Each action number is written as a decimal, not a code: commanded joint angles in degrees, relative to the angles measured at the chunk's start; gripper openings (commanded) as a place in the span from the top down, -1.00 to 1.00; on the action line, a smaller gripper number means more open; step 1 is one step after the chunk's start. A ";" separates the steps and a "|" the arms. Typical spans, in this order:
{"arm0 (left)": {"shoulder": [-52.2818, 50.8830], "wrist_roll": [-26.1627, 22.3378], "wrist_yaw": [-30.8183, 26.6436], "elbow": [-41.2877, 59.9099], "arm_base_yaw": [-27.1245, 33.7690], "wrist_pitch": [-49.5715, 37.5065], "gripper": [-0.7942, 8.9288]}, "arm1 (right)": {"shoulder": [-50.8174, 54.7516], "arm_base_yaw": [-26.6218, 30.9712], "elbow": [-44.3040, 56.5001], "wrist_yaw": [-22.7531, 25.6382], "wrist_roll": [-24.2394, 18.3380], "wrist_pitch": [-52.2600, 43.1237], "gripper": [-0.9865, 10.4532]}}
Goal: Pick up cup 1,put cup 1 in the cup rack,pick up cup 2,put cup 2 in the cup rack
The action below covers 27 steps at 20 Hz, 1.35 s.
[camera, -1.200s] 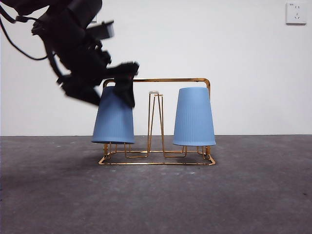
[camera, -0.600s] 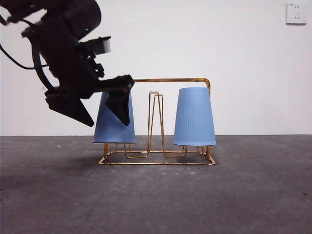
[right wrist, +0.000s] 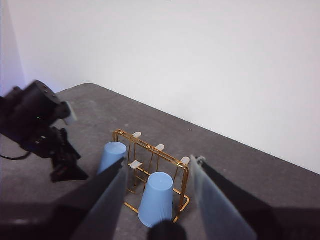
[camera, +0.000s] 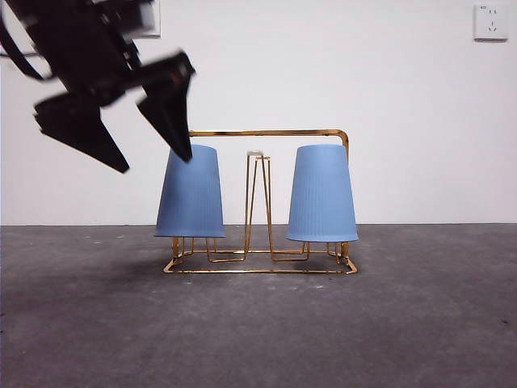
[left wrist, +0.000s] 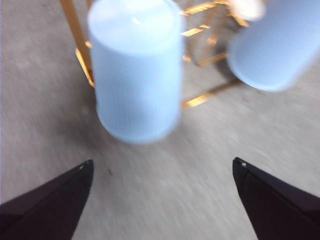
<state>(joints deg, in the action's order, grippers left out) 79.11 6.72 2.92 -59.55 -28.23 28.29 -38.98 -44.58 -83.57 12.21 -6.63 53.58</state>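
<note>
Both blue cups are on the gold rack (camera: 266, 133), upside down over its pegs. The left cup (camera: 191, 192) sits just left of centre in the front view, and the right cup (camera: 321, 194) just right of centre under the frame's rounded corner. Between them one bare peg (camera: 257, 202) stands with a pale tip. The rack rests on the grey worktop (camera: 258, 323), mid-frame.

Up in the upper left of the front view hangs the left tool (camera: 149, 137), big and dark, its jaws spread wide with nothing between them. The nearer jaw tip points down just beside the top edge of the left cup, and I can't tell whether it touches. Its wrist view looks down between the jaw tips at that cup (left wrist: 135, 75), blurred.

The right tool (right wrist: 157, 200) hangs high and well apart from the rack. Its jaws stand part open, empty, with rack and cups framed between them. A white wall socket (camera: 490, 22) sits in the upper right corner.
</note>
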 commanded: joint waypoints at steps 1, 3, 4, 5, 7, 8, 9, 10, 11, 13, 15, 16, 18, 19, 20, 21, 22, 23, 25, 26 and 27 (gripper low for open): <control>-3.61 0.83 2.01 0.15 0.00 2.75 -0.13 | 0.20 -0.02 0.17 0.24 0.44 -0.28 0.44; -6.47 1.88 3.74 0.15 -0.11 5.18 -0.13 | 0.20 -0.02 0.17 0.24 0.44 -0.13 0.44; -8.11 2.10 4.68 0.15 -0.20 6.45 -0.13 | 0.20 -0.02 0.17 0.24 0.46 0.09 0.44; -9.73 2.12 5.53 0.15 -0.22 7.56 -0.13 | 0.20 -0.02 0.17 0.24 0.46 0.44 0.44; -12.94 2.99 7.67 0.13 -0.22 9.70 -0.13 | 0.20 -0.02 0.17 0.24 0.63 1.46 0.44; -14.73 3.78 8.98 0.13 -0.22 10.69 -0.13 | 0.20 -0.02 0.17 0.24 0.63 2.27 0.44; -16.28 4.31 10.40 0.13 -0.22 11.34 -0.13 | 0.20 -0.02 0.17 0.24 0.66 3.17 0.44; -17.97 4.72 12.22 0.13 -0.22 11.69 -0.13 | 0.20 -0.02 0.17 0.24 0.68 4.31 0.44; -19.76 5.07 14.32 0.11 -0.22 11.96 -0.13 | 0.20 -0.02 0.17 0.24 0.74 5.51 0.44; -22.82 5.11 19.52 0.11 -0.22 12.02 -0.13 | 0.20 -0.02 0.17 0.24 1.92 7.80 0.45; -25.77 5.46 24.57 0.07 -0.22 11.87 -0.13 | 0.20 -0.02 0.17 0.26 3.04 9.86 0.45; -27.12 6.14 26.51 -0.09 -0.22 11.87 -0.12 | 0.20 -0.02 0.17 0.26 3.61 10.99 0.45; -29.31 6.78 28.26 -0.66 -0.22 12.00 -0.09 | 0.20 -0.02 0.17 0.28 3.78 13.09 0.45; -30.32 6.78 28.83 -1.01 -0.22 12.00 -0.01 | 0.20 -0.02 0.17 0.28 4.15 14.34 0.45; -31.28 6.78 29.05 -1.38 -0.22 12.00 0.08 | 0.17 -0.02 0.17 0.26 4.81 15.63 0.45; -31.98 6.80 29.05 -1.70 -0.22 12.02 0.17 | 0.15 -0.02 0.17 0.26 5.44 16.74 0.45; -32.70 6.80 29.07 -2.10 -0.22 12.04 0.29 | 0.09 -0.02 0.17 0.26 6.27 18.08 0.45; -33.33 6.82 29.07 -2.54 -0.22 12.07 0.44 | 0.07 -0.02 0.17 0.26 7.39 19.50 0.51; -34.12 6.80 29.07 -3.58 -0.22 12.39 0.72 | -0.17 -0.02 0.17 0.28 9.16 22.03 0.82; -34.34 6.75 29.05 -4.33 -0.22 12.72 0.87 | -0.17 -0.02 0.17 0.39 9.73 23.21 0.85; -34.42 6.75 29.07 -4.90 -0.22 12.83 0.85 | -0.20 -0.02 0.17 0.48 9.97 24.04 0.84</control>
<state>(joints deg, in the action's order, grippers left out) 44.86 13.19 31.73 -64.10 -28.32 41.23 -39.09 -44.58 -83.55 12.29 1.28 77.52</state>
